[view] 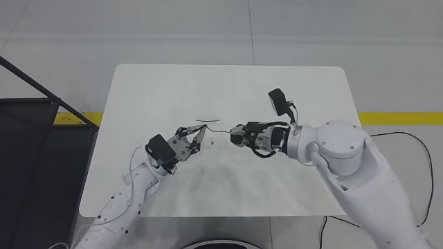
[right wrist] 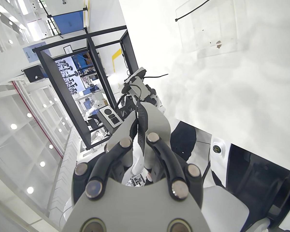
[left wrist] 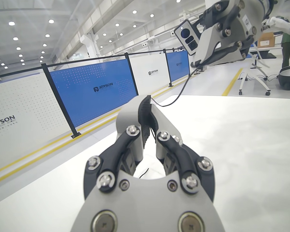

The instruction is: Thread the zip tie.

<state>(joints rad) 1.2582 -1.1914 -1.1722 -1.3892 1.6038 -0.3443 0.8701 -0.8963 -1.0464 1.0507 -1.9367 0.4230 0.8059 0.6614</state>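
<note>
White table, seen from above: two grippers meet tip to tip near its middle, the left gripper and the right gripper. One zip tie is strung thinly between them, and a second tie lies just behind.

Left wrist view: the left gripper pinches the zip tie at one end. The strap curves to the right gripper, which seems clamped on the other end.

Right wrist view: the right gripper is closed on the strap. The second tie lies on one clear box whose edges are faint.
</note>
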